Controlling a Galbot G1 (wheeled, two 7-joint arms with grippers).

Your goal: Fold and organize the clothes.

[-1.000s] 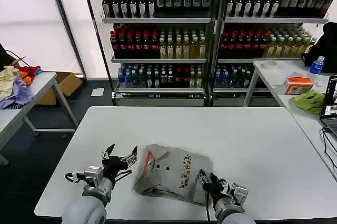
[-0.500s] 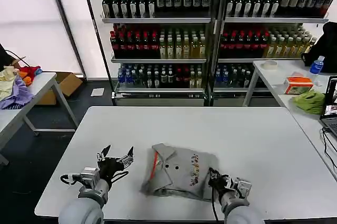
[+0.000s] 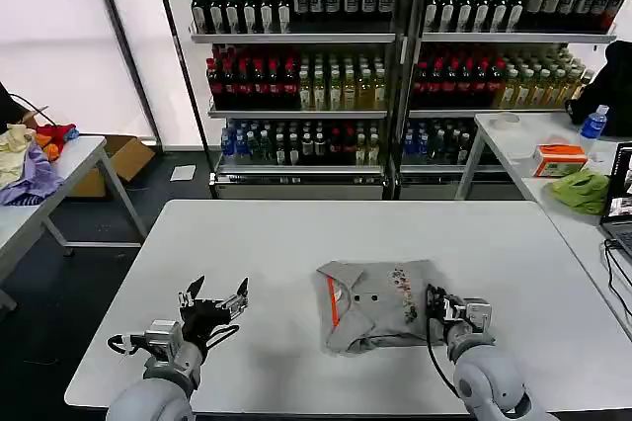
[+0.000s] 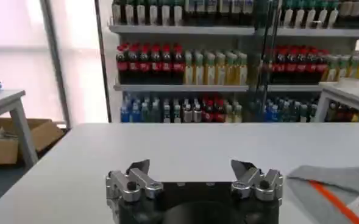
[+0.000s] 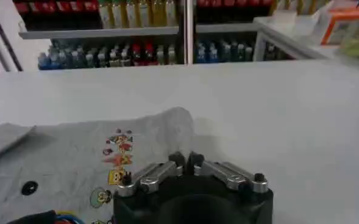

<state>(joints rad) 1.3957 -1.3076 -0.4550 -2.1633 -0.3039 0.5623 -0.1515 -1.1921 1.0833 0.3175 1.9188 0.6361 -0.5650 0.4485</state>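
Observation:
A light grey T-shirt (image 3: 375, 307) with an orange-red collar strip and a small multicolour print lies folded on the white table (image 3: 296, 233), right of centre. My right gripper (image 3: 434, 304) is at the shirt's right edge, shut on the fabric. In the right wrist view its fingertips (image 5: 187, 160) meet beside the printed part of the T-shirt (image 5: 75, 164). My left gripper (image 3: 212, 302) hovers open over bare table, well left of the shirt. The left wrist view shows the left gripper (image 4: 191, 167) with nothing between its fingers, and a corner of the T-shirt (image 4: 337, 195) beyond it.
Shelves of bottles (image 3: 395, 45) stand behind the table. A side table at right carries a lime-green cloth (image 3: 581, 189) and an orange box (image 3: 560, 159). Another table at left holds lilac, yellow and red fabrics (image 3: 30, 164).
The T-shirt has slid to the right across the table with my right gripper holding its edge. My left gripper has drawn back slightly to the left and stays open.

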